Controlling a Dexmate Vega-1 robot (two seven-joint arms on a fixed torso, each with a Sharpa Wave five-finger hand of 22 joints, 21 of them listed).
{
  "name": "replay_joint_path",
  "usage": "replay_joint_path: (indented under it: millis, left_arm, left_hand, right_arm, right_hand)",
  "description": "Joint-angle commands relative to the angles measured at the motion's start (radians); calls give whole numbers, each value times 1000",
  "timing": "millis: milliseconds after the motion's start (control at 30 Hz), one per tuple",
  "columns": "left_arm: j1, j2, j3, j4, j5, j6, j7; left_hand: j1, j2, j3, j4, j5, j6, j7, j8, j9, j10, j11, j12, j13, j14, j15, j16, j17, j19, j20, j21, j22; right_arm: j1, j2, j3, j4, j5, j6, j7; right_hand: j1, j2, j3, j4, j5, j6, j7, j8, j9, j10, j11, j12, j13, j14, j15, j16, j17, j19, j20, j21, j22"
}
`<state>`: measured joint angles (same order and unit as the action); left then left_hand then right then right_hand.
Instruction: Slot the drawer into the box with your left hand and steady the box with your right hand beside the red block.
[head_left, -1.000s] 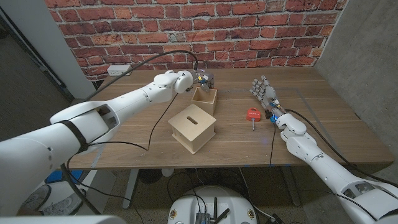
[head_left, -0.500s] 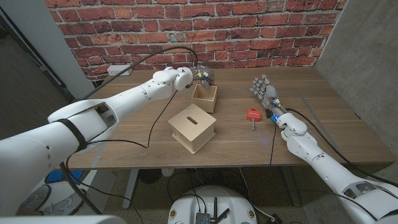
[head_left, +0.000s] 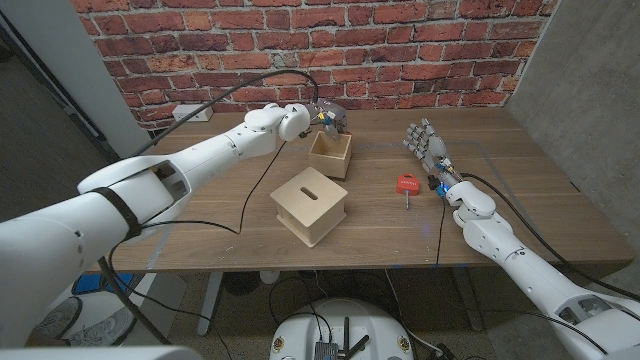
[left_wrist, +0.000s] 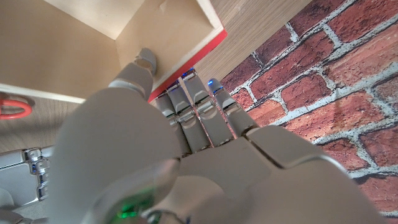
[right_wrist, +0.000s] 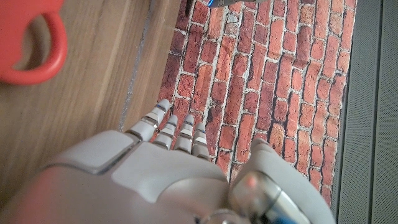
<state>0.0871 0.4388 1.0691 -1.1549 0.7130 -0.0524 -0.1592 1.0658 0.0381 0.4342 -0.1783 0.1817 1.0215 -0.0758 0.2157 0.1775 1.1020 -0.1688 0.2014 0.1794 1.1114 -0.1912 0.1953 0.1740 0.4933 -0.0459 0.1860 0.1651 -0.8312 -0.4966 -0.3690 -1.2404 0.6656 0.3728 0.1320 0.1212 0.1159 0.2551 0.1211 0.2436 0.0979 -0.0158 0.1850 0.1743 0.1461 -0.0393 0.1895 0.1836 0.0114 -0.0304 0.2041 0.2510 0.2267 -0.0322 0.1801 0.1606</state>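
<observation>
The wooden box (head_left: 310, 205) with a slot in its top stands mid-table. Behind it is the open wooden drawer (head_left: 330, 157), which has a red edge (left_wrist: 186, 68). My left hand (head_left: 322, 117) reaches over the drawer's far wall and pinches it, thumb (left_wrist: 138, 71) inside and fingers (left_wrist: 199, 106) outside. The red block (head_left: 407, 184), which has a ring-shaped part (right_wrist: 31, 43), lies to the right of the box. My right hand (head_left: 427, 150) stands upright just beyond the red block, fingers apart, holding nothing and well clear of the box.
A black cable (head_left: 245, 195) hangs from my left arm and trails across the table left of the box. A brick wall (head_left: 400, 50) closes the back edge, with a white outlet (head_left: 190, 112) at the left. Bare tabletop (head_left: 540, 200) lies right of my right arm.
My left hand has risen a little, and the drawer has shifted slightly with it. The right hand, box and red block have stayed put.
</observation>
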Motion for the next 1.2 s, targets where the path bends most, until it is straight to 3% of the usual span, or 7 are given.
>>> replay_joint_path:
  millis: [33,400,767,1200]
  left_arm:
    - [-6,0,-11,14,-28,-33,-1]
    - [-10,3,-18,21,-47,-58,-5]
    - [-37,-24,-6,87,-59,-122,12]
    - [-57,-38,8,120,-68,-169,13]
  left_hand:
    - [37,35,-3,0,6,14,8,1,12,43,-35,0,4,23,-53,4,6,-5,-158,-1,3]
    - [40,34,-6,1,6,13,7,-1,13,46,-35,-1,5,25,-53,3,6,-10,-158,-2,3]
    - [43,34,-9,2,6,10,4,-4,13,49,-36,-2,5,24,-53,2,6,-14,-157,-3,3]
    - [44,34,-13,3,7,12,5,-5,14,48,-36,-4,6,25,-53,1,6,-19,-157,-3,3]
  right_arm:
    - [-44,-57,-5,-109,-67,-13,-67]
    - [-126,-116,0,-241,-150,-21,-159]
    - [-211,-169,7,-366,-269,-29,-262]
    - [-269,-200,10,-431,-391,-17,-326]
  right_hand:
    - [-9,18,10,-3,0,9,3,4,2,1,2,1,1,5,-7,9,-2,-1,3,6,6]
    - [-4,19,16,-8,0,11,2,5,2,4,1,2,1,8,-9,10,-4,3,-4,7,6]
    - [-3,18,20,-11,-1,18,1,7,2,11,1,4,2,17,-15,12,-6,9,-10,9,6]
    - [-1,16,25,-14,-3,25,0,8,2,21,-1,6,2,29,-23,16,-8,18,-18,10,5]
